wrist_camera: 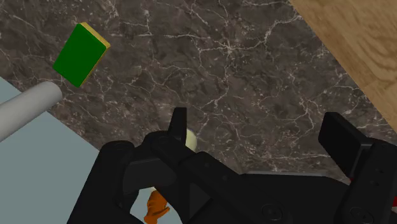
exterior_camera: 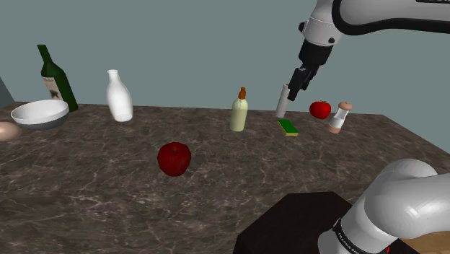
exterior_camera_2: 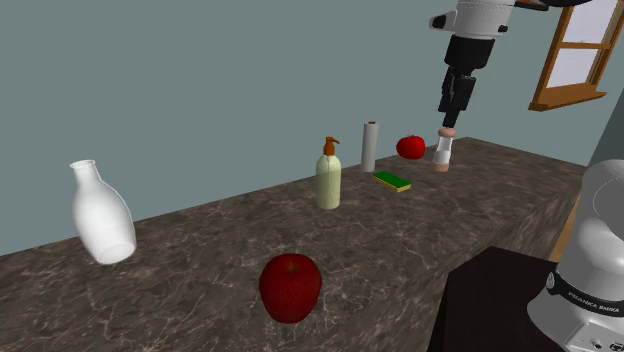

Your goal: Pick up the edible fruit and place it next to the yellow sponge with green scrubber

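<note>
1. The tool hangs above the tabletop, spread apart, pinching nothing
2. The red apple sits well apart from the yellow-green sponge
3. A smaller red fruit rests near the sponge, just beside a shaker

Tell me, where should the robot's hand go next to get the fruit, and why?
Probably swing the open, empty gripper down toward the big red apple: it lies far from the sponge, while the gripper hangs high by the small red fruit beside that sponge.
</note>
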{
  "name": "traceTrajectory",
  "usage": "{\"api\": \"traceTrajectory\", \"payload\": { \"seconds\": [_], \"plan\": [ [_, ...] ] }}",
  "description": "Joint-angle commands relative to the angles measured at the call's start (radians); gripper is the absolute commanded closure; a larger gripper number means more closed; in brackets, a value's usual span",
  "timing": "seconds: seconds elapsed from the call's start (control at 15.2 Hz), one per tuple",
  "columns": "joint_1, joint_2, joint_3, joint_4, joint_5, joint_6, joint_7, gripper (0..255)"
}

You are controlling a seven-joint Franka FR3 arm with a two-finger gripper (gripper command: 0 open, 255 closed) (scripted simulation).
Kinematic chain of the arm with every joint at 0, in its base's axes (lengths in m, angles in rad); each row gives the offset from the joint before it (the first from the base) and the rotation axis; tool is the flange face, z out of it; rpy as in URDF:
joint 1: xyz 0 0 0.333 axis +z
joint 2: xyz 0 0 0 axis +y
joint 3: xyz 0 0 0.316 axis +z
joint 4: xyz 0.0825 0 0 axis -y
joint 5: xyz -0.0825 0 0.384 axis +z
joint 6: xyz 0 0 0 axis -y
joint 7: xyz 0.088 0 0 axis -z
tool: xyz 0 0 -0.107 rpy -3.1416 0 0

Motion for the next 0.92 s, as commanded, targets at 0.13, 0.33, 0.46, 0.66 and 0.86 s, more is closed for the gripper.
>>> {"api": "traceTrajectory", "payload": {
  "seconds": [0.13, 0.33, 0.46, 0.66, 0.86],
  "plan": [
    [0.009, 0.0, 0.04, -0.035, 0.026, 0.049, 0.061, 0],
    [0.02, 0.013, 0.103, -0.077, 0.061, 0.127, 0.154, 0],
    [0.027, 0.031, 0.147, -0.096, 0.082, 0.18, 0.216, 0],
    [0.032, 0.071, 0.217, -0.113, 0.108, 0.263, 0.31, 0],
    [0.029, 0.127, 0.29, -0.115, 0.122, 0.346, 0.407, 0]
  ]
}}
